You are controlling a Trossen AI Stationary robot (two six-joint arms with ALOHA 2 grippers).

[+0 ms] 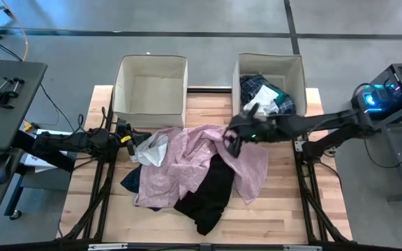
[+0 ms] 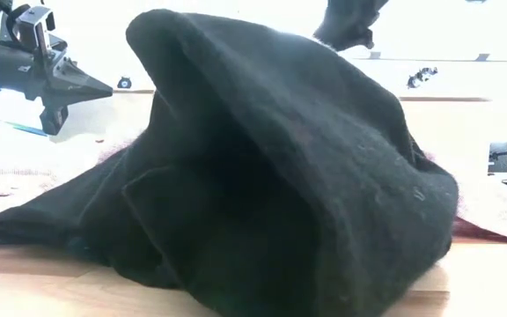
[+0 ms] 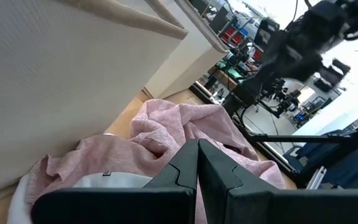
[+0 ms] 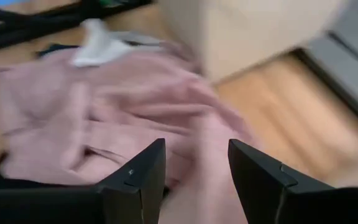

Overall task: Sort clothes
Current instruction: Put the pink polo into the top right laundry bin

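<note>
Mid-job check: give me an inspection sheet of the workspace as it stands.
Surface: wooden table, bare at its right.
Job's things: pink shirt, black garment, white cloth and a navy piece heaped mid-table; plaid shirt in the right box; left box empty.
Clutter: nothing seen.
Grippers: left claw shut beside the white cloth; right claw open above the pink shirt.
Cables: some at the left desk.
Surroundings: grey floor, equipment both sides.

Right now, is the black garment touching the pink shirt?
Touching. The high view shows the black garment lying partly under the pink shirt, their edges overlapping with no table between them.
</note>
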